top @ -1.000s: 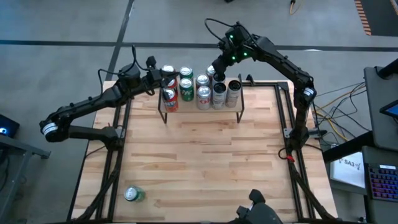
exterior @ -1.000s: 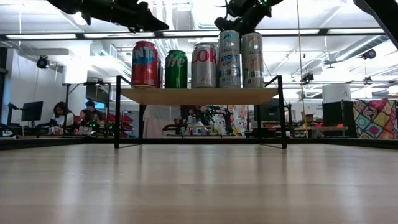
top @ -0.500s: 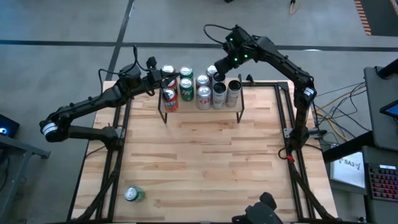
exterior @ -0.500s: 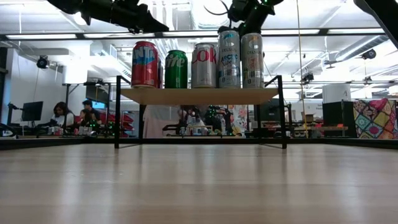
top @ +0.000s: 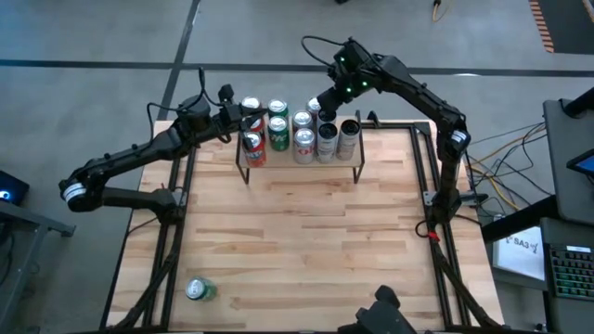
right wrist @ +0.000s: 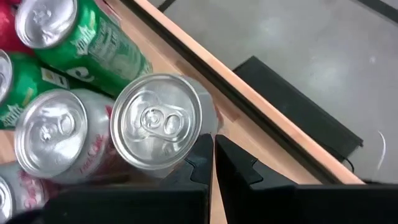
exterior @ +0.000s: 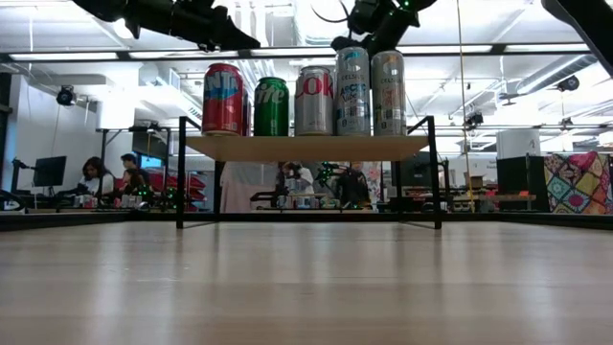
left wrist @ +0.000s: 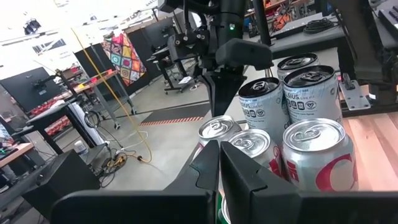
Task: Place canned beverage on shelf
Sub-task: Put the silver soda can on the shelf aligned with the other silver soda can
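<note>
- Shelf [top: 297,160] stands at the table's far edge, its board crowded with upright cans; little bare board shows between them.
- Table [top: 306,250] in front of the shelf lies open, apart from one green can [top: 200,290] standing upright near the front left corner.
- Left gripper [top: 243,119], fingers closed and empty, hovers over the shelf's left end, above a red can [exterior: 223,100].
- Right gripper [top: 320,100], also closed and empty, hangs above the rear cans.
- Low view counts five cans in the front row; the high view shows more behind, the total unclear.
</note>
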Controlling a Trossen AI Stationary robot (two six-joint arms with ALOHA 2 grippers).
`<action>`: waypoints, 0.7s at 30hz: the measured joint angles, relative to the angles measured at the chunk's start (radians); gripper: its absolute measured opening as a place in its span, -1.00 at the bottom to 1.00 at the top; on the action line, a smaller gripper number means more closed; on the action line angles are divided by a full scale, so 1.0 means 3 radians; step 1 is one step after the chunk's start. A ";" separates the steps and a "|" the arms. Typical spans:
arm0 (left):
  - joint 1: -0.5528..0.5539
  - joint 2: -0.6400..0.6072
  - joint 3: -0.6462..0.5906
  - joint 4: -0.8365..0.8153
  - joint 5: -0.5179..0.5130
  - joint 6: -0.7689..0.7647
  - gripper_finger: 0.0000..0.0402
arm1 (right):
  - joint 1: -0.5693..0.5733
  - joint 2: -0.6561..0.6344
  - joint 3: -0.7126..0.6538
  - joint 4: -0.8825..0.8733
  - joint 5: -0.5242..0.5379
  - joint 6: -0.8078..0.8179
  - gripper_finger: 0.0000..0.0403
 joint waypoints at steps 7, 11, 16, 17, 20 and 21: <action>-0.0001 0.0000 -0.0001 0.0003 0.0000 0.0000 -1.00 | -0.0002 0.0107 0.0000 0.0133 -0.0036 -0.0049 -0.96; 0.0000 0.0000 -0.0001 0.0004 0.0000 0.0000 -1.00 | -0.0002 0.0121 0.0000 0.0154 -0.0062 -0.0109 -0.96; 0.0000 0.0000 -0.0001 0.0004 0.0000 0.0000 -1.00 | -0.0002 0.0127 0.0000 0.0242 -0.0065 -0.0138 -0.96; -0.0001 0.0000 -0.0001 0.0004 0.0000 0.0000 -1.00 | -0.0002 0.0127 0.0000 0.0259 -0.0065 -0.0143 -0.96; -0.0001 0.0000 -0.0001 0.0004 0.0000 0.0000 -1.00 | -0.0002 0.0127 0.0000 0.0314 -0.0065 -0.0146 -0.96; -0.0001 0.0000 -0.0001 0.0004 0.0000 0.0000 -1.00 | -0.0002 0.0127 0.0001 0.0325 -0.0065 -0.0148 -0.96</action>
